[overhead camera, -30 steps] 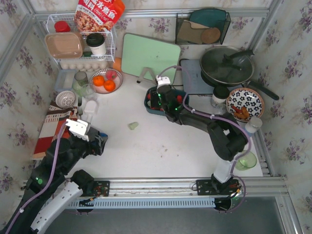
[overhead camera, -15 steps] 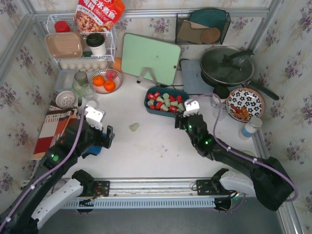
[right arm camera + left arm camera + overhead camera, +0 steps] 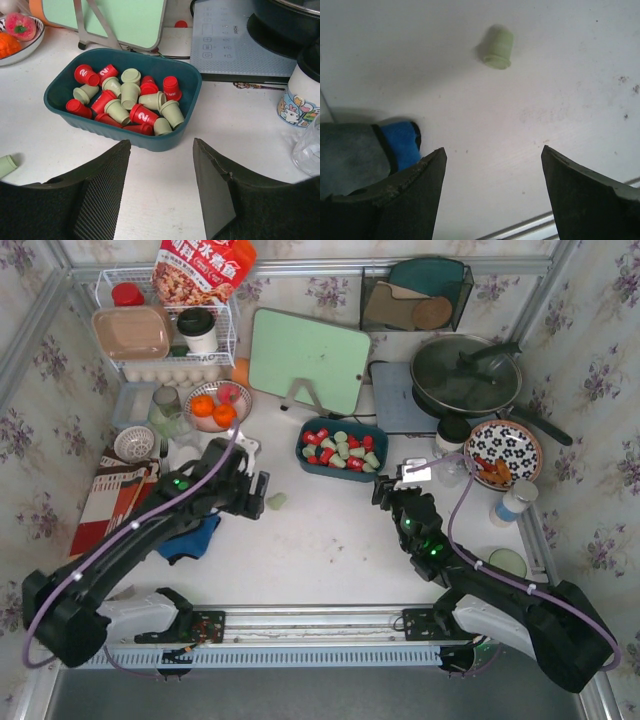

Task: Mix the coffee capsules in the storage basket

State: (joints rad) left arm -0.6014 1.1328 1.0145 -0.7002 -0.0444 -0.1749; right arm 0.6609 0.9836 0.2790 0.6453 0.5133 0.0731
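Left tool [image 3: 492, 150] hangs low over the counter [image 3: 560, 90], jaws spread and holding nothing. One pale green capsule [image 3: 497, 46] lies on its side just ahead of it, and a blue cloth [image 3: 400, 142] sits beside one jaw. Right tool [image 3: 161, 142] is spread too and empty, facing the teal basket [image 3: 192, 82], where red and green capsules [image 3: 131, 102] lie jumbled together.
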